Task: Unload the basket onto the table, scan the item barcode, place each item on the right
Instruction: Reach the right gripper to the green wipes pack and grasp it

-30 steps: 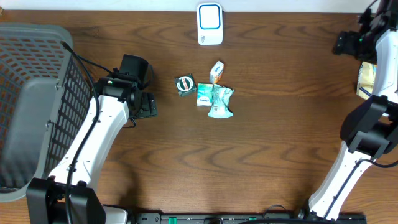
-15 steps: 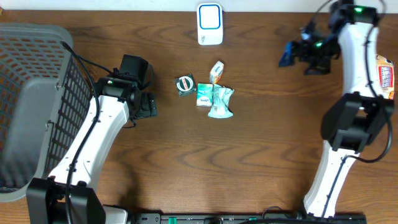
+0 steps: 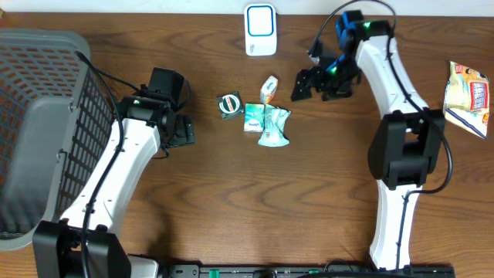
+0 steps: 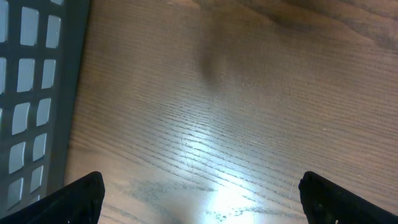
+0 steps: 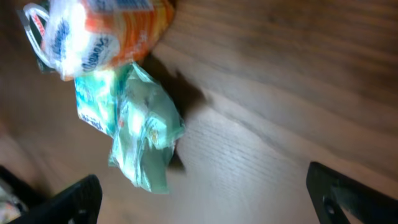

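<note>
Green packets (image 3: pixel 266 122) and an orange pouch (image 3: pixel 268 89) lie on the wood just in front of the right gripper (image 3: pixel 307 83). Its fingers are spread wide and hold nothing. The left gripper (image 3: pixel 185 131) is wide too and empty, with a basket (image 3: pixel 38 116) beside it.

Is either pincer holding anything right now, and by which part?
Nothing is held: the left pincer and the right pincer both stand open and empty.
</note>
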Available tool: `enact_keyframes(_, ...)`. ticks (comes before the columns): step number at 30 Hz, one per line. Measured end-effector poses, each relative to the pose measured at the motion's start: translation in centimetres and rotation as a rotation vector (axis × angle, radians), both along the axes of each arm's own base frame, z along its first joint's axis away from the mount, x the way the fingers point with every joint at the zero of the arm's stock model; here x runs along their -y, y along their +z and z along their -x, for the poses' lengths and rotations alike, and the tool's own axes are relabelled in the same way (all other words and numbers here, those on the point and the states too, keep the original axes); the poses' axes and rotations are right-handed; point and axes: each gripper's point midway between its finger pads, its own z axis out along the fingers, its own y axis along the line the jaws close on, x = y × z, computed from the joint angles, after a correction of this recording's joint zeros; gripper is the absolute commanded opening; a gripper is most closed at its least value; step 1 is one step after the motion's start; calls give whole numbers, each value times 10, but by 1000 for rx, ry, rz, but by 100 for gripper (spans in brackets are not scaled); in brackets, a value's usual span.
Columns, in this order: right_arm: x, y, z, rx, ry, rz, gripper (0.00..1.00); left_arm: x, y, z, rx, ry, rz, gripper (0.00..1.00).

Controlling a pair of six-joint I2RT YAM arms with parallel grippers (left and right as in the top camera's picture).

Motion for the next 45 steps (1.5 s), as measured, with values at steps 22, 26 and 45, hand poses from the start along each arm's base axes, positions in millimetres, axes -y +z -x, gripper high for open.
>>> enact_keyframes(22, -72, -49, 21, 10, 38, -289, 75, 0, 0, 0, 0, 0, 0, 98)
enact_keyframes(26, -79, -56, 29, 4, 43, -267, 29, 0, 0, 0, 0, 0, 0, 98)
enact_keyframes(45, -64, -26, 42, -143, -20, -325, 1, 0, 0, 0, 0, 0, 0, 98)
